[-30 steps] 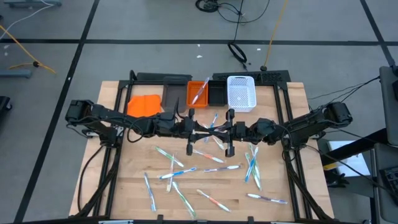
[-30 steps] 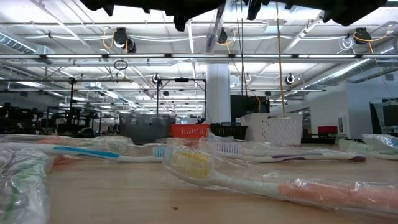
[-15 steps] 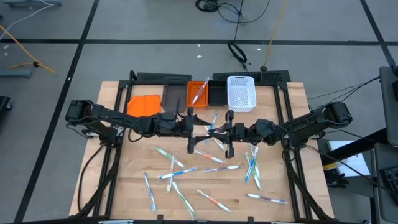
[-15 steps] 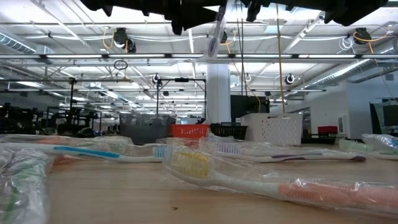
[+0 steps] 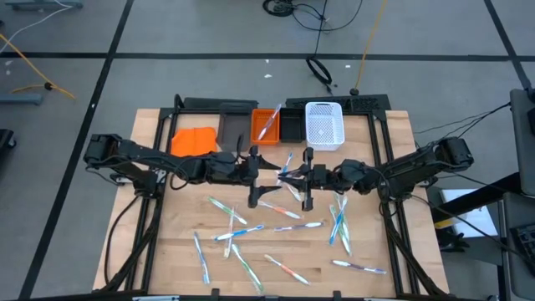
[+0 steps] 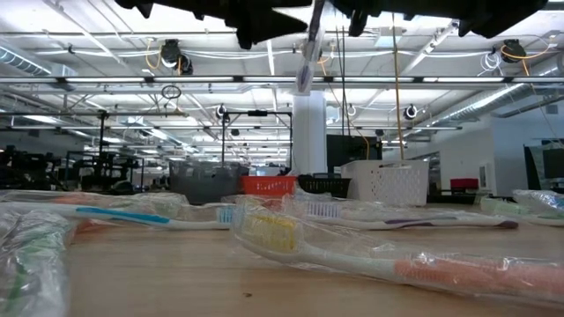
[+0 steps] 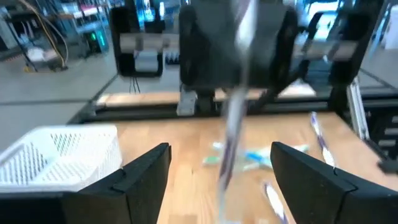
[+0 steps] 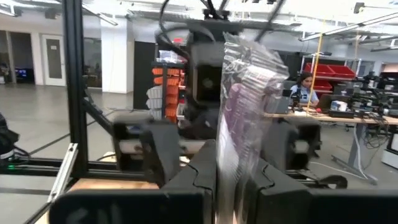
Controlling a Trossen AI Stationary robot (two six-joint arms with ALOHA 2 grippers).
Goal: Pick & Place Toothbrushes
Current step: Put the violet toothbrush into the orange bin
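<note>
Overhead straight-down, table-level across, two wrist views facing each other over table [image 5: 393, 125].

Toothbrushes [image 5: 276, 219] on table [image 5: 393, 242] before bins [image 5: 323, 125]

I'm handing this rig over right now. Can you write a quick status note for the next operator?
Left end effector: open, at table centre, facing the right one.
Right end effector: shut on a wrapped toothbrush, held in the air between the arms.
Done: one toothbrush lies in the orange bin.
Left: the held one to place, plus many loose toothbrushes spread over the wooden table. White mesh bin looks unfilled.
</note>
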